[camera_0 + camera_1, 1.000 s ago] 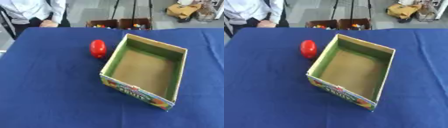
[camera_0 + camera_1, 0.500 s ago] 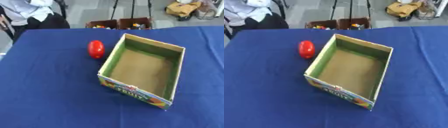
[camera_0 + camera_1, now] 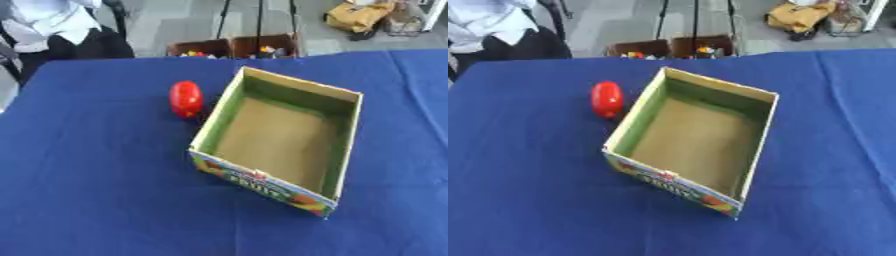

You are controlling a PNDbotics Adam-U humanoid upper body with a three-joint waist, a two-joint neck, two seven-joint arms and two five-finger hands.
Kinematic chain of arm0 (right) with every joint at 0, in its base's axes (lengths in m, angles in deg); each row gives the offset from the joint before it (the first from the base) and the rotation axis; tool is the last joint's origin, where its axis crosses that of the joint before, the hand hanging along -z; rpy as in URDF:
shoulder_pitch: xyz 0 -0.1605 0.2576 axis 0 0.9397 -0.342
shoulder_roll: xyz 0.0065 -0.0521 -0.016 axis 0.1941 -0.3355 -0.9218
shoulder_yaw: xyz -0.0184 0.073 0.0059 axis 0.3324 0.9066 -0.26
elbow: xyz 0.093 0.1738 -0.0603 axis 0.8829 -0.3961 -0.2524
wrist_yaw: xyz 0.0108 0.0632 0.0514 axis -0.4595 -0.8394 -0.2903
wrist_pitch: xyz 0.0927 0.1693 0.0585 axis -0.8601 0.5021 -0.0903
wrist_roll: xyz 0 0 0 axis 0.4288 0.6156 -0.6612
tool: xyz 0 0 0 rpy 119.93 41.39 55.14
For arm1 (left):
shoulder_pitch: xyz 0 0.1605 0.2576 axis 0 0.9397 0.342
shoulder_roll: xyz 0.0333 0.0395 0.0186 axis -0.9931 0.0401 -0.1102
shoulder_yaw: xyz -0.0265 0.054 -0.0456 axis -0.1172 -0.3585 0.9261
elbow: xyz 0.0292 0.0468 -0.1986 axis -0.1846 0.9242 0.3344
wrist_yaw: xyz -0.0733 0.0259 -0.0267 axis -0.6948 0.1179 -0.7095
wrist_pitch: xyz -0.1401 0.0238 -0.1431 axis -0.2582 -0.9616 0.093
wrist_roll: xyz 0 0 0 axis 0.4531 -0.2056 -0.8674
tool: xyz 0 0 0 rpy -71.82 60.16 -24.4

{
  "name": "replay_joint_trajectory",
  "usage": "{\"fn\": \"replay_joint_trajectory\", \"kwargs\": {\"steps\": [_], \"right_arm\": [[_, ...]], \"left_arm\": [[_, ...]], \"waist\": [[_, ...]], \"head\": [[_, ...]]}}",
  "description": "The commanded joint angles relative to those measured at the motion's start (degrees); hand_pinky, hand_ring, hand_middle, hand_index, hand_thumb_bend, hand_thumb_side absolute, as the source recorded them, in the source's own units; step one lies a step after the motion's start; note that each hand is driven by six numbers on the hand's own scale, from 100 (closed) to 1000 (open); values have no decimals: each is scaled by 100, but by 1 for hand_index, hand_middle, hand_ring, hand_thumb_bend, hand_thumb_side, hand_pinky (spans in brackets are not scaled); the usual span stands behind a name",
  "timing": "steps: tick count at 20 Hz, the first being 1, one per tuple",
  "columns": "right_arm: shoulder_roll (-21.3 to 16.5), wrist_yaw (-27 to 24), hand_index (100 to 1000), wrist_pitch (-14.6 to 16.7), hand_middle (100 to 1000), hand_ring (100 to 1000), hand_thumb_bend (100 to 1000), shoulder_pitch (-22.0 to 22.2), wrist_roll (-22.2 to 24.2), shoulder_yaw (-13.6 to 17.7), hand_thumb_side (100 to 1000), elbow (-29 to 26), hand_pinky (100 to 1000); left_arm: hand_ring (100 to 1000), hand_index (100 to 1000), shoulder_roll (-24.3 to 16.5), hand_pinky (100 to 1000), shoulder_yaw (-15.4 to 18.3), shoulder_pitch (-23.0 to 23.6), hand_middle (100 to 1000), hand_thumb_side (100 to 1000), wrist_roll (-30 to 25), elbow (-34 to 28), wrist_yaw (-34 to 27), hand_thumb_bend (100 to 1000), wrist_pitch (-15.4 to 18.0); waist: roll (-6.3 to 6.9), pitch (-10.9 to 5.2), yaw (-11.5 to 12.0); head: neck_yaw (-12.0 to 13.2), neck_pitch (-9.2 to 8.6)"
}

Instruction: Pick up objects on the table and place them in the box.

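A blue cloth [image 3: 96,200] covers the whole table, with a faint crease running down its right side. Past the far edge, on the grey floor [image 3: 166,25], two brown crates [image 3: 232,46] stand side by side, each holding small coloured bits I can't make out. Thin dark stand legs [image 3: 260,17] rise just behind them. Off in the far right corner a yellow-tan bag [image 3: 359,15] sits slumped on the floor, something wiry just beside it. At the far left a person [image 3: 52,30] in a white top and dark trousers sits by the table's corner
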Motion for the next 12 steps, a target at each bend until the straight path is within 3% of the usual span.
{"fn": "replay_joint_trajectory", "kwargs": {"steps": [1, 5, 7, 12], "right_arm": [[-126, -58, 812, 2, 659, 806, 100, -78, 76, -28, 828, -69, 736], [-91, -114, 813, -1, 658, 808, 100, -104, 171, -89, 829, -69, 738], [-81, -142, 813, -1, 657, 809, 100, -118, 216, -114, 829, -69, 738], [-53, -213, 813, 10, 656, 810, 100, -166, 314, -170, 828, -69, 739]], "left_arm": [[902, 1000, -666, 634, -204, -295, 899, 850, -257, 376, 276, 113, -258], [920, 1000, -1040, 679, -363, -765, 928, 855, -1057, 1065, 354, 154, -165], [925, 1000, -1050, 696, -389, -1043, 935, 867, -1455, 1408, 354, 180, -27], [930, 1000, -868, 714, -566, -1623, 947, 873, -1878, 2140, 601, 243, 202]], "waist": [[94, -60, -61], [111, -52, -191], [119, -47, -234], [115, -22, -331]], "head": [[106, -3], [223, -18], [267, -16], [372, -49]]}}
